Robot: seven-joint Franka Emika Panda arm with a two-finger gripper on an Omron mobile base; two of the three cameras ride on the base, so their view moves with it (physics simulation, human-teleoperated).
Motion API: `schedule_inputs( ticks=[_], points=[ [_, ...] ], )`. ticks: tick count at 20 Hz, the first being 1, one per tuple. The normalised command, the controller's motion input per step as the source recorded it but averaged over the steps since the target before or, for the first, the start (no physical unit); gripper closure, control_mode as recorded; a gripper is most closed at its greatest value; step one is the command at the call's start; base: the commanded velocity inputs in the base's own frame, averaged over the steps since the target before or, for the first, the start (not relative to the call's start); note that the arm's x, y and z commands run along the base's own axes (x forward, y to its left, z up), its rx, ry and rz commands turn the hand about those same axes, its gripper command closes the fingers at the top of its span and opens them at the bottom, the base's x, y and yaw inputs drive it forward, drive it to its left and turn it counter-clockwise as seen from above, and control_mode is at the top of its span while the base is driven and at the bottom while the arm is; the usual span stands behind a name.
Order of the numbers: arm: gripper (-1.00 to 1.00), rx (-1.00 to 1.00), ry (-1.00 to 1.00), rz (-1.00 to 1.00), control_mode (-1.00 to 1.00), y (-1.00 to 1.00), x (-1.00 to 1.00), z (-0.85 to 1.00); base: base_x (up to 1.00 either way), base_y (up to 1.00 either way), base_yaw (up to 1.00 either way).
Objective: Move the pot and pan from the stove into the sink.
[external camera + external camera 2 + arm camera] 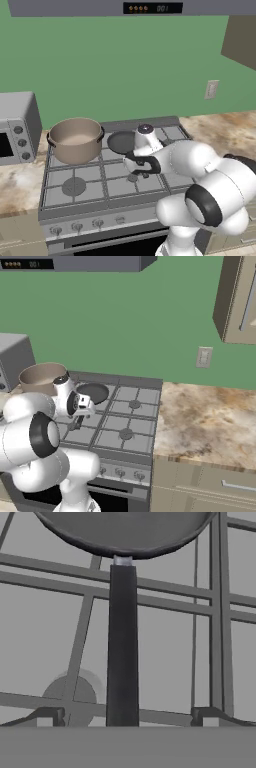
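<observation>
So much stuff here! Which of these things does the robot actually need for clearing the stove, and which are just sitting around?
Part of the job:
- pot, on the stove's back left
- pan, beside the pot, handle pointing toward the open gripper
- stove

Just sitting around:
- microwave, left of the stove
- wall outlet
- counter
- upper cabinet

The pot (75, 140) looks like matt tan-brown metal with a paler smooth inside, the pan (125, 532) a smooth black with a matt dark handle, the stove (100, 187) brushed grey steel, and the countertop (210, 421) polished mottled brown stone.
</observation>
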Motion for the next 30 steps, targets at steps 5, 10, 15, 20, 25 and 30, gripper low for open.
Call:
schedule_inputs(
  ticks=[5,10,15,20,25,30],
  points=[
    [-1.0,0.0,0.0,0.0,-1.0,0.0,0.0,-0.2,0.0,0.0,0.0],
    [-1.0,0.0,0.01,0.0,-1.0,0.0,0.0,-0.3,0.0,0.0,0.0],
    [-1.0,0.0,0.0,0.0,-1.0,0.0,0.0,-0.16,0.0,0.0,0.0],
    [-1.0,0.0,0.0,0.0,-1.0,0.0,0.01,-0.01,0.0,0.0,0.0],
    [-1.0,0.0,0.0,0.0,-1.0,-0.01,0.03,-0.03,0.0,0.0,0.0],
    [1.0,0.0,0.0,0.0,-1.0,0.0,0.0,0.0,0.0,0.0,0.0]
  ],
)
